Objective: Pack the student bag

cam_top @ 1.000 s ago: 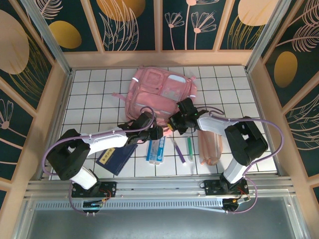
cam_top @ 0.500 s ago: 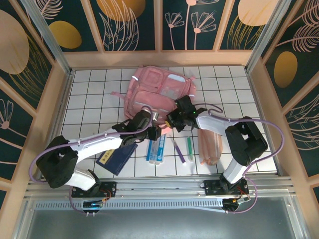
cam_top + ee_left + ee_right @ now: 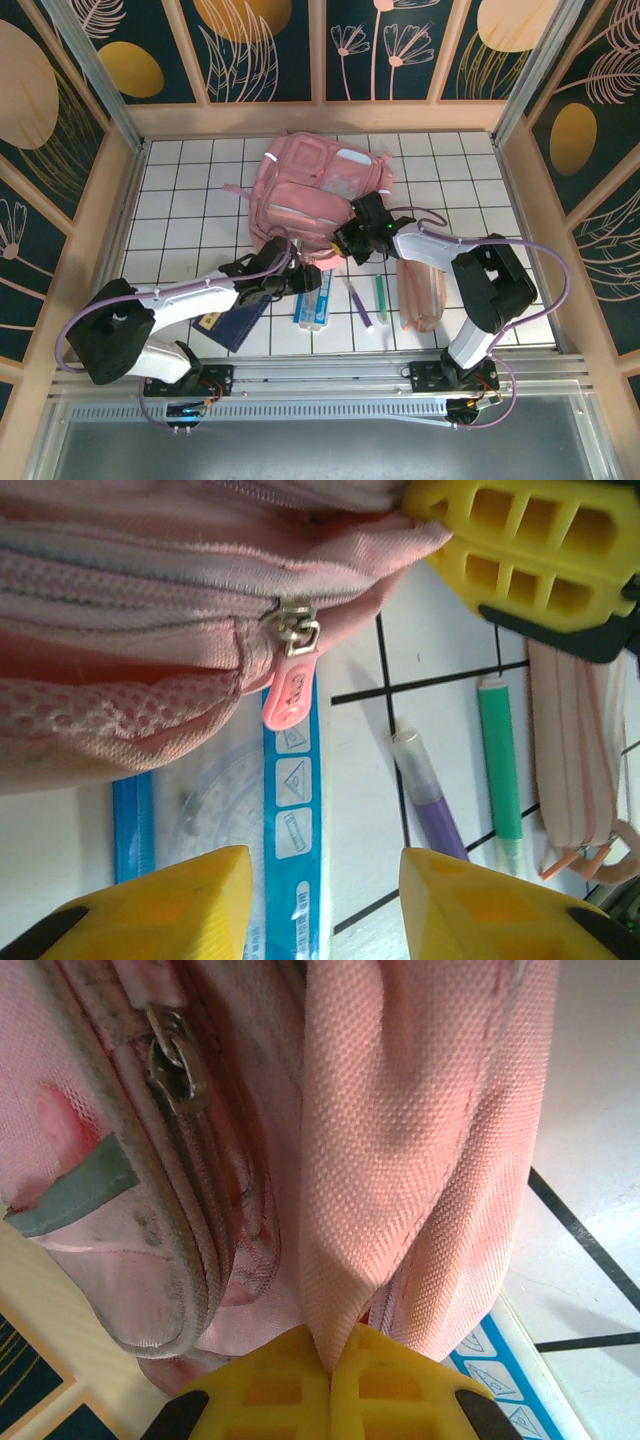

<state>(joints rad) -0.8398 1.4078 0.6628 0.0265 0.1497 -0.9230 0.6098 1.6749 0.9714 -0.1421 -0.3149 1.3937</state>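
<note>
Two risks are showing. The right arm's (image 3: 432, 246) jaws are pinching a thin fold of the student bag (image 3: 310, 180), which is lying at the tabletop's far middle; that fabric may be slipping free under any pull. The left arm's (image 3: 190, 295) jaws are standing apart and empty, just short of the pink zipper pull (image 3: 285, 692). Closing off-line risks catching fabric or the ruler pack (image 3: 292, 825) beneath.

Found left gripper (image 3: 322, 870) with fingers apart, arm stretched low and forward; right gripper (image 3: 330, 1360) clamped on bag (image 3: 400, 1160) fabric, elbow bent.
</note>
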